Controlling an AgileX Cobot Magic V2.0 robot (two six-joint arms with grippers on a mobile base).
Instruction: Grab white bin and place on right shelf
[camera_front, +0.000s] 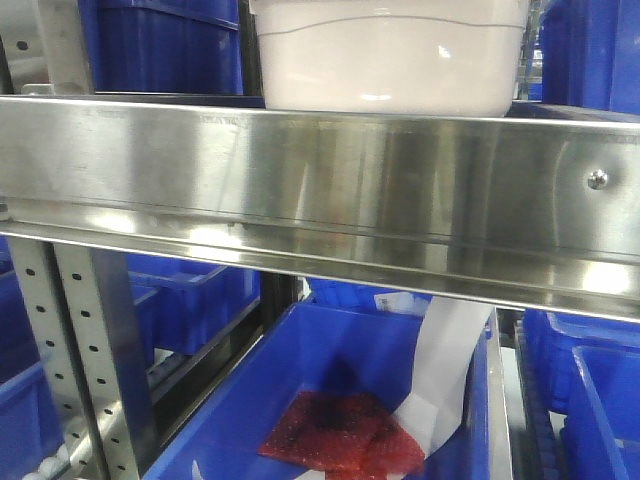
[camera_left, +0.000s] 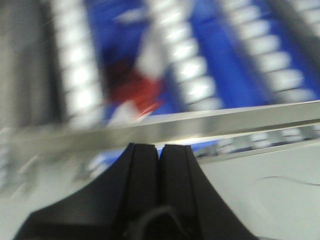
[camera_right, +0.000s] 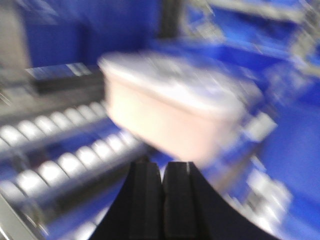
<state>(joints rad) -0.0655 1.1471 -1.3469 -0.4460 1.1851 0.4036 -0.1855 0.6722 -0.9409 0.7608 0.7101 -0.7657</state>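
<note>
The white bin (camera_front: 390, 55) is an off-white, faintly pink tub with a curved side ridge. It stands on the steel shelf (camera_front: 300, 190) behind its wide shiny front rail, right of centre. It also shows blurred in the right wrist view (camera_right: 170, 112), with its flat lid, ahead of and above my right gripper (camera_right: 162, 165), which is shut, empty and apart from it. My left gripper (camera_left: 160, 147) is shut and empty, in front of a blurred steel rail (camera_left: 200, 125). Neither gripper shows in the front view.
Blue bins (camera_front: 160, 45) stand behind and beside the white bin. Below the shelf a blue bin (camera_front: 330, 340) holds a red packet (camera_front: 340, 430) and a white paper strip (camera_front: 445, 370). A perforated upright (camera_front: 85, 360) stands at lower left. Roller tracks (camera_right: 65, 160) run left of the tub.
</note>
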